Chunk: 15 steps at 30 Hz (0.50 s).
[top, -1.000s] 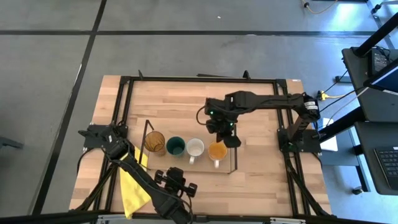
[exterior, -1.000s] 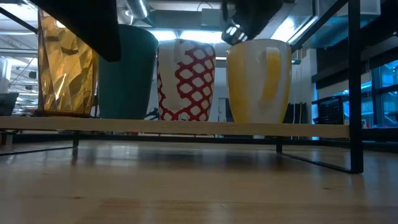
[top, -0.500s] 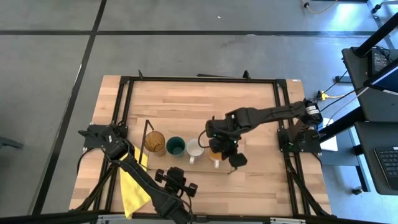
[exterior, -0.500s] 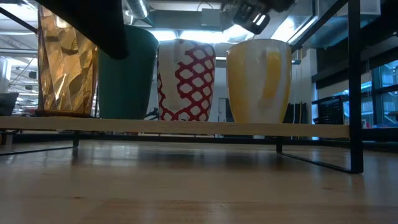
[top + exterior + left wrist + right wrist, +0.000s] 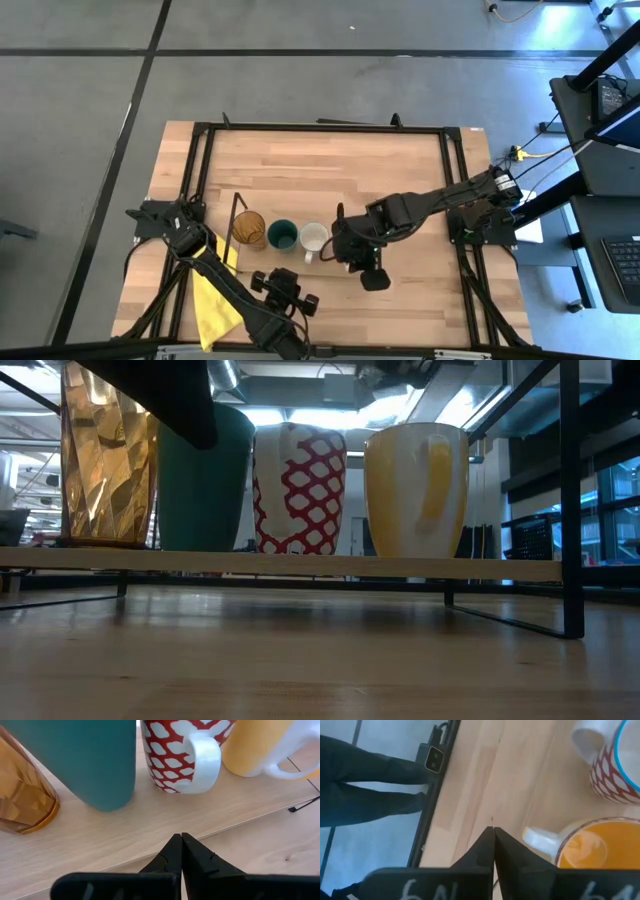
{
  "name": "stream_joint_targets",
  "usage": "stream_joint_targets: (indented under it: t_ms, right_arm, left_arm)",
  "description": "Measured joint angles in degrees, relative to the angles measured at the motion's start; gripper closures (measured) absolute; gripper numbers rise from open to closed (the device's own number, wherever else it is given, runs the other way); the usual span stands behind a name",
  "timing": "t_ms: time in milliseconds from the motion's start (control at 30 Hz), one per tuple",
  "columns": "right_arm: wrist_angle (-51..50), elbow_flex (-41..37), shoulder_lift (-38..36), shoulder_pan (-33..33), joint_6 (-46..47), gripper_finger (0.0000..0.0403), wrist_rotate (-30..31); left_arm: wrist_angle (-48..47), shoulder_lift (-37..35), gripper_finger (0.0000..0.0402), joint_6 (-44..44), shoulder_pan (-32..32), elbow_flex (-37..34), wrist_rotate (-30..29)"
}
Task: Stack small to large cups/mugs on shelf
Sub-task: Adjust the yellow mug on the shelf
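Note:
Four cups stand upright in a row on the low light-wood shelf [image 5: 300, 563], which also shows in the high view [image 5: 300, 262]. They are an amber tumbler [image 5: 105, 470], a dark green cup [image 5: 205, 480], a white mug with a red pattern [image 5: 300, 490] and an orange mug [image 5: 417, 490]. My right gripper [image 5: 377, 282] is shut and empty above the shelf's near edge. It is beside the orange mug's white handle [image 5: 540, 840]. My left gripper [image 5: 181, 836] is shut and empty at the table's near edge [image 5: 282, 276]. It points at the shelf's front.
A yellow cloth [image 5: 215, 300] lies at the table's near left. Black wire frames [image 5: 570, 500] stand upright at the shelf's ends. The black frame [image 5: 320, 128] runs around the wooden tabletop. Bare wood lies behind the shelf.
My right gripper has gone from behind the orange mug, over it, toward the table's near edge, and still shows at the top edge of the low view. The cups have stayed where they were.

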Motion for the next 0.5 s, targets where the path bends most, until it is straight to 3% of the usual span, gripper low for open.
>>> stream_joint_targets:
  t_ms: [500]
  right_arm:
    - [1.7, -6.9, 0.3, -0.7, 3.6, 0.0399, 0.3]
  left_arm:
    - [0.5, 0.0, 0.0401, 0.7, -0.6, 0.0, -0.5]
